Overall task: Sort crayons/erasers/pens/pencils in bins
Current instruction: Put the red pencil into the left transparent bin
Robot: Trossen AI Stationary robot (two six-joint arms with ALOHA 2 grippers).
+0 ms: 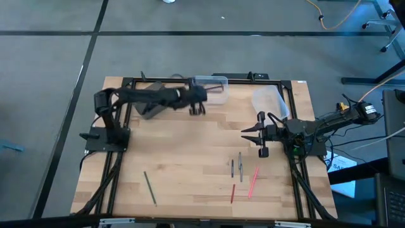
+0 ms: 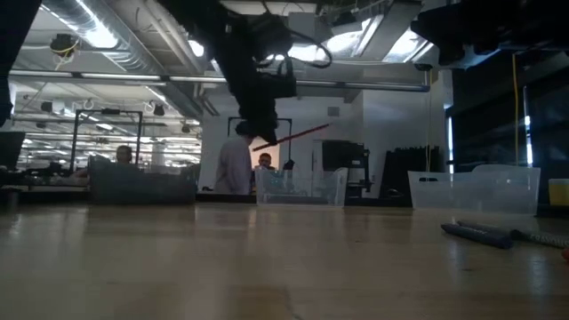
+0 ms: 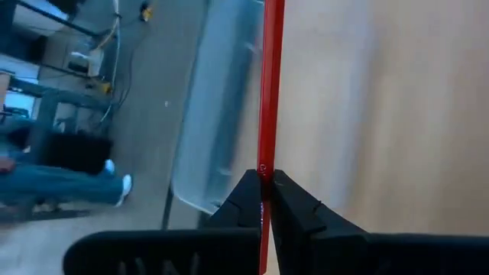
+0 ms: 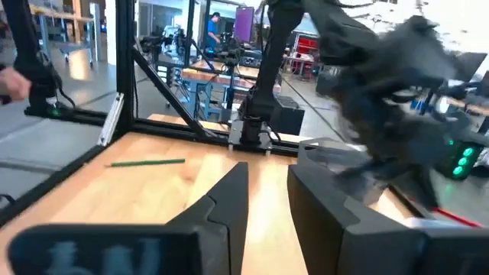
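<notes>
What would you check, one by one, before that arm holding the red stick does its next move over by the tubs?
1. Left gripper shut on the red stick: ok.
2. Stick clear of the table, held in the air: ok.
3. Clear bin close beside the left gripper: ok.
4. Stick directly over that bin's opening: cannot tell.
5. Right gripper open, empty and well away from the bin: ok.
6. Sticks left on the table, such as the green stick: not ok, still unsorted.
</notes>
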